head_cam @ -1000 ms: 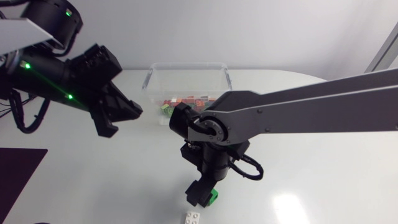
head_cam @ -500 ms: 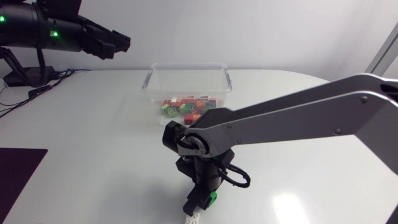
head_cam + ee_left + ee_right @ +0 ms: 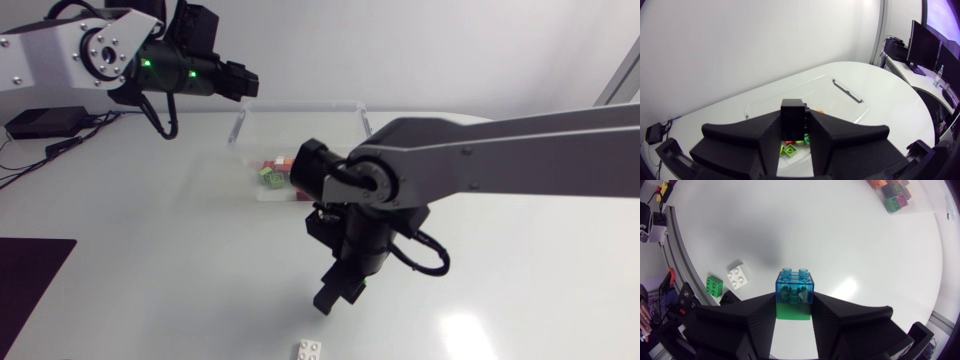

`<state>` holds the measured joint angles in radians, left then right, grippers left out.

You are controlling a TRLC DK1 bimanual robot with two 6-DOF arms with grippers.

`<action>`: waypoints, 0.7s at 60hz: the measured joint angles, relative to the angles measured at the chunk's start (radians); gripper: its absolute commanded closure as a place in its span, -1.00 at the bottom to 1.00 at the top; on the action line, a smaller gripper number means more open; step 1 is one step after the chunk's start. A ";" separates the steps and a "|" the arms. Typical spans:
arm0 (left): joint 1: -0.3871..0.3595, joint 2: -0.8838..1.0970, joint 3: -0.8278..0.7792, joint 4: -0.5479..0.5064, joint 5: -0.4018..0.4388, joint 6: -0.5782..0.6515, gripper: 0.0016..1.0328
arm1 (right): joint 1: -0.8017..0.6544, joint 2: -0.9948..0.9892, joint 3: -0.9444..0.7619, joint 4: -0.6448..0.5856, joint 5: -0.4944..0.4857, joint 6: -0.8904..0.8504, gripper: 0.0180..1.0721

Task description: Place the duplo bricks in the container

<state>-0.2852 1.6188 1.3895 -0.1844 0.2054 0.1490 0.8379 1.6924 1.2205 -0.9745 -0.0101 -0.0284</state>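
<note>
My right gripper (image 3: pixel 334 294) hangs over the table's front middle. In the right wrist view it (image 3: pixel 794 311) is shut on a clear blue brick (image 3: pixel 795 286) stacked on a green brick (image 3: pixel 793 311). A white brick (image 3: pixel 309 349) lies on the table just ahead of it, also in the wrist view (image 3: pixel 738 275) beside a small green brick (image 3: pixel 715 285). The clear container (image 3: pixel 241 128) at the back holds several coloured bricks (image 3: pixel 272 170). My left gripper (image 3: pixel 243 82) is above its back left corner, shut (image 3: pixel 794 136) on a black brick (image 3: pixel 793 117) over the container (image 3: pixel 847 93).
The white table (image 3: pixel 150 250) has wide bare room left and right of my right arm. A dark mat (image 3: pixel 25 275) lies at the front left edge. My right arm's links cross the table from the right, in front of the container.
My right gripper has closed on the blue-and-green stack and risen away from the white brick. My left arm has swung up and back toward the container's rear left corner.
</note>
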 measured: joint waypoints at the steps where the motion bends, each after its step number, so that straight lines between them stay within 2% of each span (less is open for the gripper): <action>1: -0.003 0.008 0.009 0.000 -0.004 0.000 0.69 | -0.006 -0.008 0.007 -0.007 0.000 -0.001 0.49; 2: -0.005 0.016 0.016 0.000 -0.005 0.000 0.63 | -0.011 -0.016 0.014 -0.012 0.001 -0.001 0.49; 6: -0.016 0.059 0.062 -0.001 -0.025 0.000 0.60 | -0.040 -0.050 0.060 -0.036 0.000 -0.002 0.50; 13: -0.027 0.143 0.170 -0.041 -0.040 0.000 0.27 | -0.085 -0.093 0.134 -0.055 0.001 -0.013 0.50; 14: -0.028 0.152 0.182 -0.044 -0.041 0.001 0.14 | -0.089 -0.096 0.141 -0.056 0.001 -0.017 0.50; 19: -0.040 0.214 0.260 -0.089 -0.073 0.003 -0.15 | -0.122 -0.105 0.192 -0.069 0.000 -0.029 0.50; 20: -0.043 0.225 0.274 -0.096 -0.078 0.005 -0.34 | -0.127 -0.105 0.200 -0.069 0.001 -0.032 0.50; 21: -0.046 0.232 0.282 -0.105 -0.082 0.005 -0.43 | -0.133 -0.105 0.209 -0.069 0.000 -0.033 0.50; 27: -0.067 0.281 0.347 -0.178 -0.105 0.019 -0.81 | -0.186 -0.105 0.283 -0.070 0.000 -0.055 0.50; 30: -0.076 0.287 0.354 -0.211 -0.109 0.037 -0.87 | -0.209 -0.105 0.320 -0.069 0.000 -0.063 0.50; 42: -0.089 0.210 0.291 -0.309 -0.110 0.117 -0.87 | -0.299 -0.074 0.483 0.001 -0.015 -0.089 0.50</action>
<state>-0.3744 1.8286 1.6806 -0.4931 0.0952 0.2661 0.5388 1.6184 1.7035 -0.9737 -0.0254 -0.1177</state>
